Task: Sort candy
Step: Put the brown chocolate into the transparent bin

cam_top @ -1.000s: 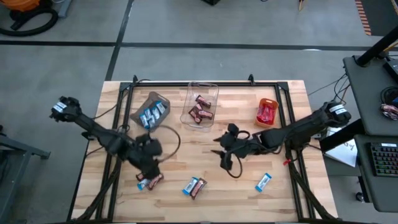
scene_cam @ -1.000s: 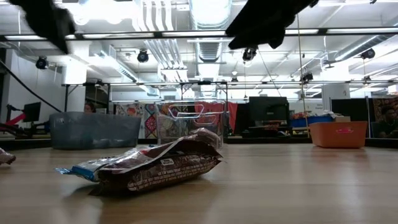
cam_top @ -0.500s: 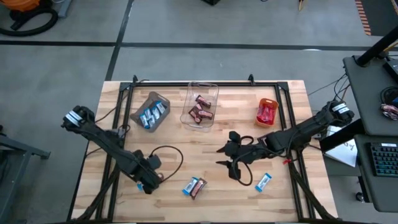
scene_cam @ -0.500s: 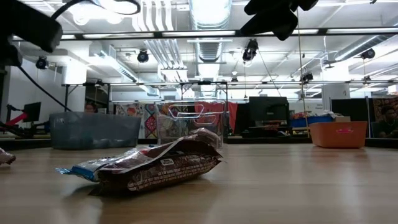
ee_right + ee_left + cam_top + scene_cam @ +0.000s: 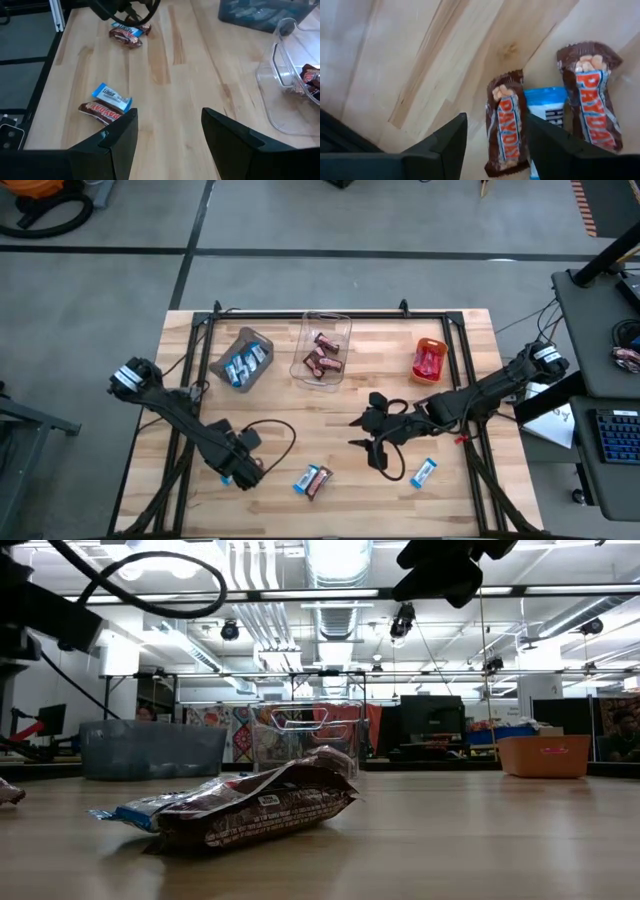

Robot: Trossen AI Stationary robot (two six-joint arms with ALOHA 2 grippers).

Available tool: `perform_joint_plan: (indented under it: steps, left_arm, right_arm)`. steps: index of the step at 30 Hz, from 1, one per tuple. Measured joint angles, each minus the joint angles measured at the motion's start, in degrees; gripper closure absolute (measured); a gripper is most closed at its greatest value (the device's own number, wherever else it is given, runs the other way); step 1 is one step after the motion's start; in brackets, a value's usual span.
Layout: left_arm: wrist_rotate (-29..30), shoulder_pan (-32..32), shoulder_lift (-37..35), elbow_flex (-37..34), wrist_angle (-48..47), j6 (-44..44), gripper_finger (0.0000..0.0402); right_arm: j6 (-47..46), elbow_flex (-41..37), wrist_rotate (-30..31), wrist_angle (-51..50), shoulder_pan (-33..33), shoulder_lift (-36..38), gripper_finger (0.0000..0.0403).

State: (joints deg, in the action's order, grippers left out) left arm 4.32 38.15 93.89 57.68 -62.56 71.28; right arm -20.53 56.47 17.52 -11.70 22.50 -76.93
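Note:
My left gripper (image 5: 243, 473) points down, low over a small cluster of candy near the table's front left, and is open. In the left wrist view its fingers (image 5: 451, 142) stand on either side of a dark brown bar (image 5: 506, 122). A blue-and-white bar (image 5: 546, 106) and a second brown bar (image 5: 592, 95) lie flat beside it. Whether a finger touches any bar I cannot tell. My right gripper (image 5: 355, 432) hovers open over the table's middle with nothing in it (image 5: 169, 117). A brown and a blue bar (image 5: 313, 479) lie together near the front edge.
A single blue-and-white bar (image 5: 424, 472) lies at the front right. At the back stand a grey bin (image 5: 243, 360) with blue bars, a clear bin (image 5: 325, 345) with brown bars and an orange bin (image 5: 429, 360) with red ones. Bare wood (image 5: 300, 420) lies between the arms.
My left gripper has come down and toward the table's near edge, tipping until it points down over the front-left candy cluster. My right gripper has shifted a little toward the near right. The candy has stayed in place.

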Motion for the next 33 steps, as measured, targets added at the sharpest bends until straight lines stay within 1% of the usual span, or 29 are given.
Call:
perform_joint_plan:
  steps: [6, 14, 18, 21, 28, 31, 33]
  left_arm:
    - [0.7, -0.8, 0.6, -1.8, 2.3, -1.2, 0.0222]
    - [0.5, -0.9, 0.6, -5.9, 9.1, -1.6, 0.0239]
    - [0.4, -1.0, 0.6, -7.1, 9.7, -1.6, 0.0249]
    - [0.7, -1.0, 0.6, -7.2, 9.9, -2.1, 0.0269]
    - [0.7, -1.0, 0.6, -7.2, 9.9, -2.7, 0.0337]
    - [0.8, -1.0, 0.6, -6.7, 9.7, -3.6, 0.0353]
    - [1.0, -1.0, 0.5, -6.1, 9.5, -4.5, 0.0357]
  right_arm:
    - [-0.1, 0.0, 0.0, 0.0, 0.0, 0.0, 0.0191]
    - [0.0, 0.0, 0.0, 0.0, 0.0, 0.0, 0.0191]
    - [0.0, 0.0, 0.0, 0.0, 0.0, 0.0, 0.0191]
    - [0.0, 0.0, 0.0, 0.0, 0.0, 0.0, 0.0191]
    - [0.0, 0.0, 0.0, 0.0, 0.0, 0.0, 0.0191]
    - [0.1, 0.0, 0.0, 0.0, 0.0, 0.0, 0.0191]
    - [0.1, 0.0, 0.0, 0.0, 0.0, 0.0, 0.0191]
